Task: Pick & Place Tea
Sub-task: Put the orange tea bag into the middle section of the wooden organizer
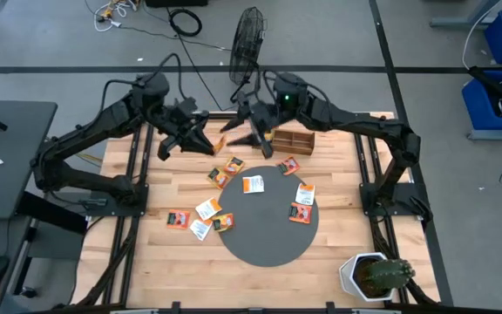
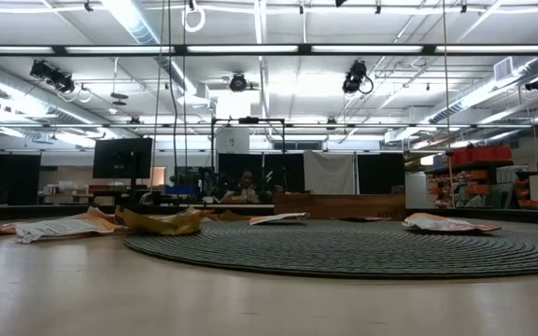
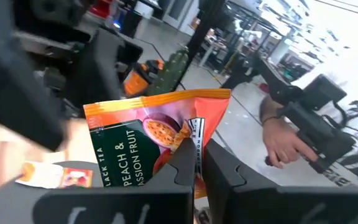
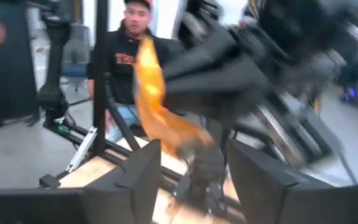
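My left gripper [image 1: 209, 144] is shut on one orange-red tea sachet [image 3: 157, 140], printed "peach & passion fruit", held in the air over the table's far side, left of the wooden tray [image 1: 293, 139]. My right gripper [image 1: 244, 137] is open and faces it from the tray side. In the right wrist view the sachet [image 4: 151, 99] hangs ahead of the open fingers [image 4: 194, 155], untouched by them. Several other sachets lie flat on the round dark mat [image 1: 264, 249], such as a white one [image 1: 253, 184]. More lie on the wood to the mat's left [image 1: 179, 219]. My left gripper pinches the sachet between its two fingers at one edge [image 3: 193, 138], near a corner. The fingers reach toward the table's right. The sachet is lifted clear of the table and stands out beyond the fingertips, slightly curled.
The wooden tray [image 2: 339, 205] sits at the far edge of the mat. A white pot with a cactus [image 1: 375, 275] stands at the near right corner. A person [image 4: 126, 56] stands behind the table, and a hand [image 3: 281, 140] shows beyond the left gripper. Bare wood lies near left.
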Controlling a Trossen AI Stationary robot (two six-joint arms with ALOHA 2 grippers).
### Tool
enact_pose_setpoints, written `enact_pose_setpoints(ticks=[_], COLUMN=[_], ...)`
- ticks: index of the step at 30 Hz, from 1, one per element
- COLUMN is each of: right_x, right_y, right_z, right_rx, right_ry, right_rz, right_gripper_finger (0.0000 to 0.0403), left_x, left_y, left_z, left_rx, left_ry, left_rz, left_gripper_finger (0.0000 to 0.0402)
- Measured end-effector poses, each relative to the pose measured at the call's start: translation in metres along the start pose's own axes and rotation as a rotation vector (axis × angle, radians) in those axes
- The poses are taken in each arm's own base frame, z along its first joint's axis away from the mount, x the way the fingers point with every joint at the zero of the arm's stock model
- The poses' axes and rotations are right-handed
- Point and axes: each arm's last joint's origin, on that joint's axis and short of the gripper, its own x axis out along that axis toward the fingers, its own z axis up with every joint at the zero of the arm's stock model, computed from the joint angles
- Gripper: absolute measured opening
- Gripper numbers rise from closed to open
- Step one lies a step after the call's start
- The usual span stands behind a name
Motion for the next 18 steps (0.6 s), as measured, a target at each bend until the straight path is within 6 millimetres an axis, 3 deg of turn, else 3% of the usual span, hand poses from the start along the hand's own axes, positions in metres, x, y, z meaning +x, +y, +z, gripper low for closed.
enact_pose_setpoints(ticks=[8,18], right_x=[0.004,0.009], right_y=[0.01,0.02], right_z=[0.01,0.007], right_rx=[-0.087,-0.113], right_ry=[-0.021,0.039], right_rz=[0.005,0.014], right_gripper_finger=[0.0232,0.019], left_x=[0.008,0.008], left_y=[0.0,0.0], left_z=[-0.002,-0.002], left_rx=[-0.059,-0.059], left_ry=[0.018,0.014], left_rz=[-0.017,-0.005], left_gripper_finger=[0.0013,0.0015])
